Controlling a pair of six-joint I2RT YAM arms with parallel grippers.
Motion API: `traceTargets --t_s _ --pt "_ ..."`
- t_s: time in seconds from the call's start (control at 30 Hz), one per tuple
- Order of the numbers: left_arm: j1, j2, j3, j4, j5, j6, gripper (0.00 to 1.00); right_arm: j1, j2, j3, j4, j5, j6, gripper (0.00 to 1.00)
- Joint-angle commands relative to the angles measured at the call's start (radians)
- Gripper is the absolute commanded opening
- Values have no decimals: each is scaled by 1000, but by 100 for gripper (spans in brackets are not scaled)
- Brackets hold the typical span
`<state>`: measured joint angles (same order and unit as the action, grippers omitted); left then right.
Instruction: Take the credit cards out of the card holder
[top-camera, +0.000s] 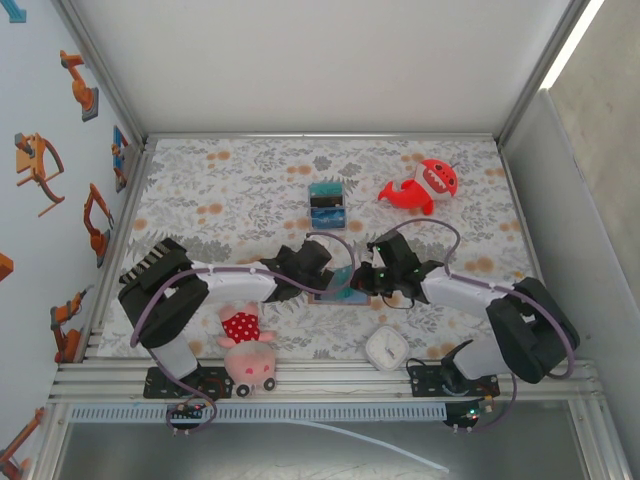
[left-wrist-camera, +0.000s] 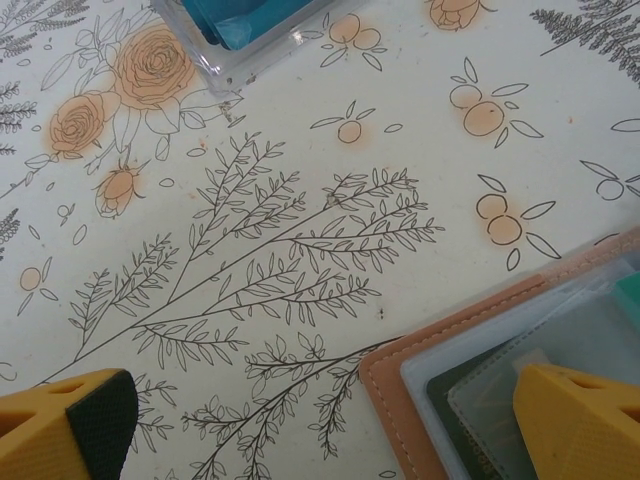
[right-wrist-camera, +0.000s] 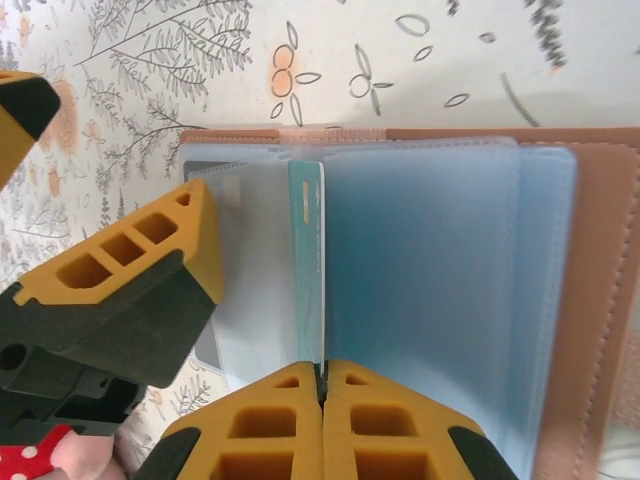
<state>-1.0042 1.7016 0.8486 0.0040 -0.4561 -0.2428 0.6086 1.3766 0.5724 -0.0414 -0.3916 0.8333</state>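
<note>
While the left pincer (left-wrist-camera: 325, 425) stands spread at the card holder (right-wrist-camera: 600, 300), the right pincer (right-wrist-camera: 322, 395) pinches a teal credit card (right-wrist-camera: 307, 260).

Red shark toy (top-camera: 425, 186), teal striped box (top-camera: 327, 203), pink plush pig (top-camera: 248, 355), white clock (top-camera: 384, 348), floral tablecloth (top-camera: 230, 190).

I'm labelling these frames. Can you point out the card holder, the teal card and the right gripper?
card holder (right-wrist-camera: 603, 300): right wrist view, on its tan leather border.
teal card (right-wrist-camera: 307, 260): right wrist view, on the middle of its visible strip.
right gripper (right-wrist-camera: 322, 385): right wrist view, at the seam where its shut fingertips meet.
</note>
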Motion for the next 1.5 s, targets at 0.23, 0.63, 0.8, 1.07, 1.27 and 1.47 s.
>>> traceTargets --t_s 0.23,0.63,0.8,1.07,1.27,1.47 --pt "31 -115 -2 -26 -25 27 97 -37 -112 91 -220 120 -155 0" --pt "58 -279 2 -54 -51 13 97 -37 -164 159 -262 132 -269 0" --pt "95 -383 -27 -58 -33 13 97 -36 -193 198 -276 121 -322 0" --pt "166 -603 -116 -21 49 40 97 -32 -198 261 -275 61 -397 0" --pt "312 -748 -180 20 306 44 97 -5 -161 326 -308 45 -469 0" --pt "450 -781 -176 12 568 77 97 19 -120 389 -337 30 -529 0"
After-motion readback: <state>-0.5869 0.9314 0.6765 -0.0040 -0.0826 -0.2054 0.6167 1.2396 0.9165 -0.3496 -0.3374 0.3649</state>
